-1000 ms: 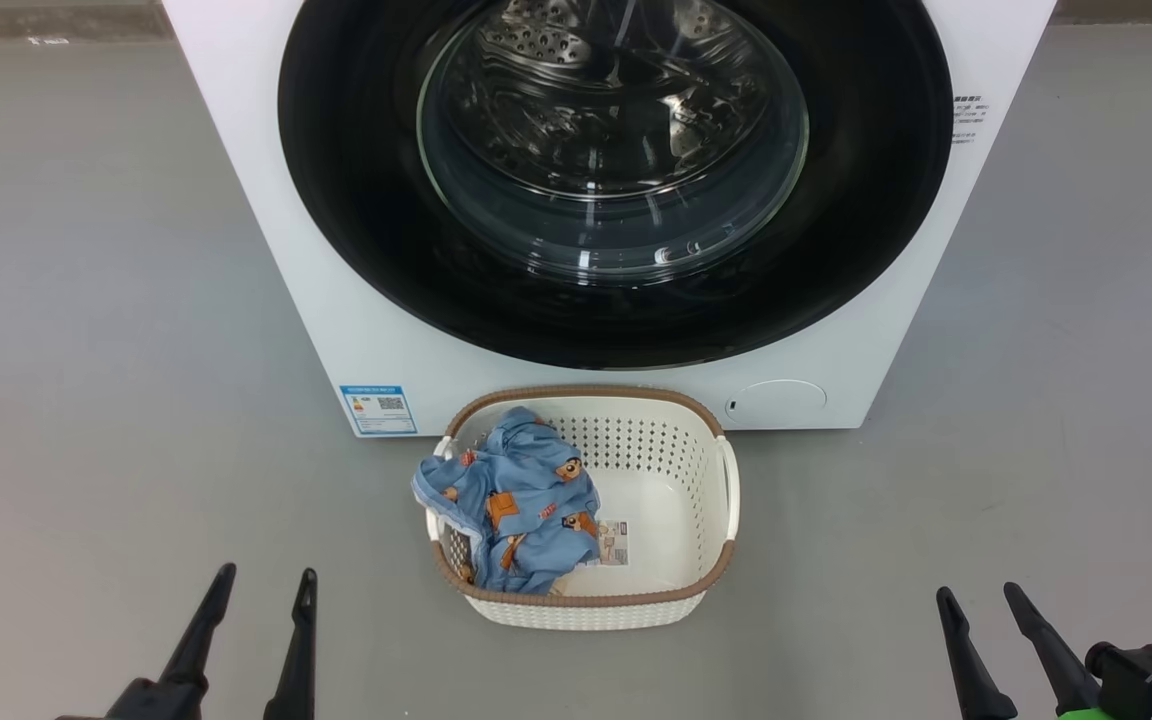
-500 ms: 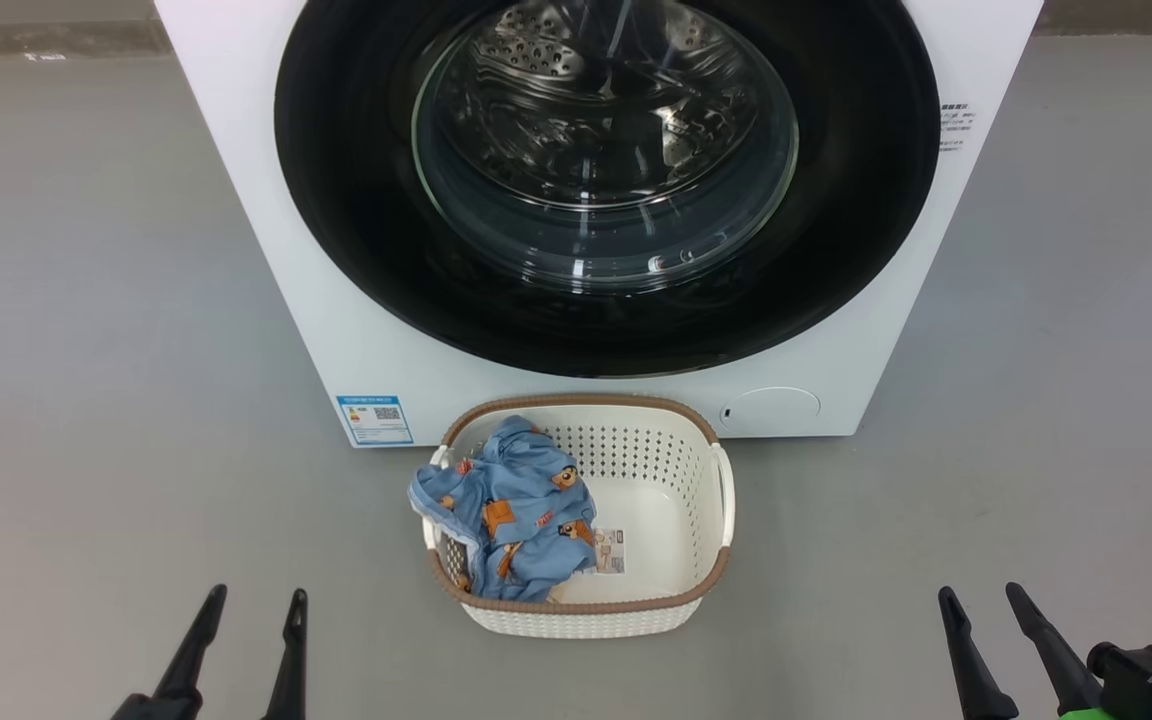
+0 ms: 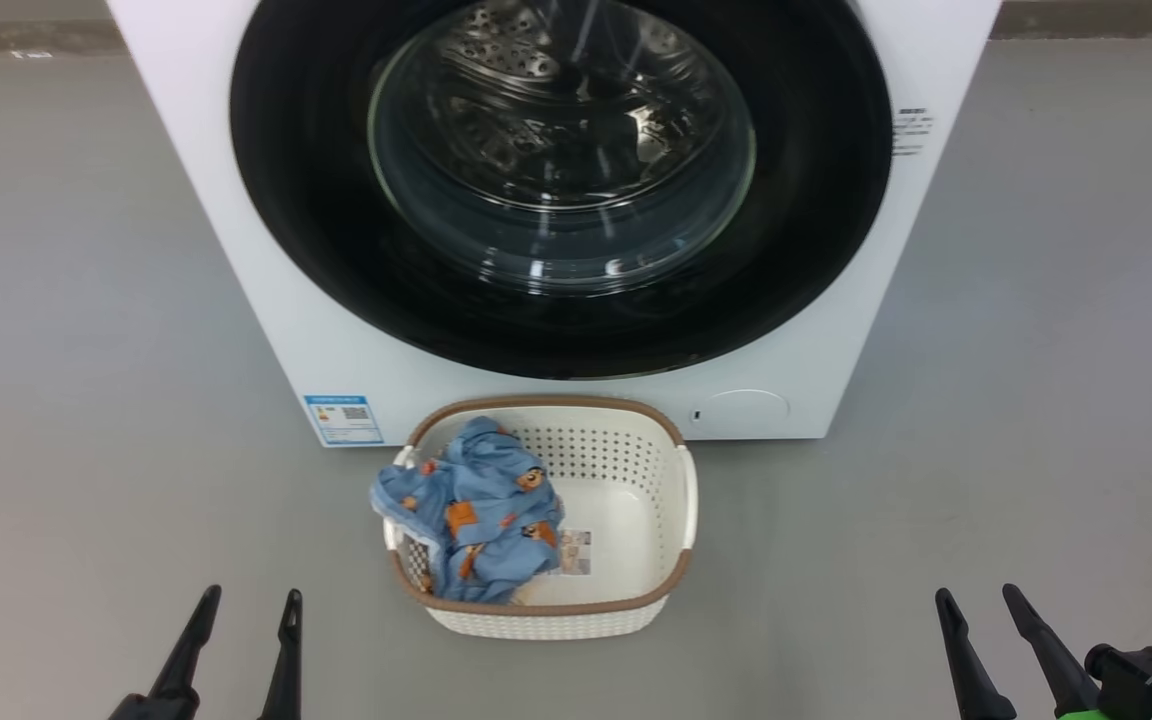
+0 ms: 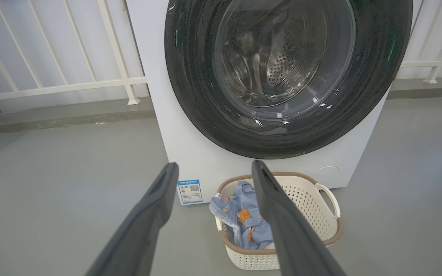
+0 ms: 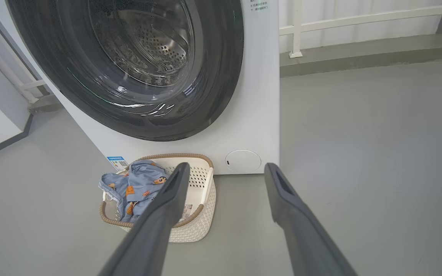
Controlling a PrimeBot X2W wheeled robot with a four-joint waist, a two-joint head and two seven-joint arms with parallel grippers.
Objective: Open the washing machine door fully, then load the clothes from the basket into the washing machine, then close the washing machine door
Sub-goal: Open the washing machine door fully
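Grey floor (image 3: 86,400) | basket (image 3: 626,455) ahead, between left hand (image 3: 252,593) and right hand (image 3: 974,591) | both spread apart

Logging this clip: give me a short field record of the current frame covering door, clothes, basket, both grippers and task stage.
door: the washing machine door is shut on the washing machine
clothes: the clothes are heaped in the left part of the basket, one edge over its rim
basket: on the floor, right in front of the machine
left gripper: open, empty
right gripper: open, empty
stage: door not yet opened, nothing loaded
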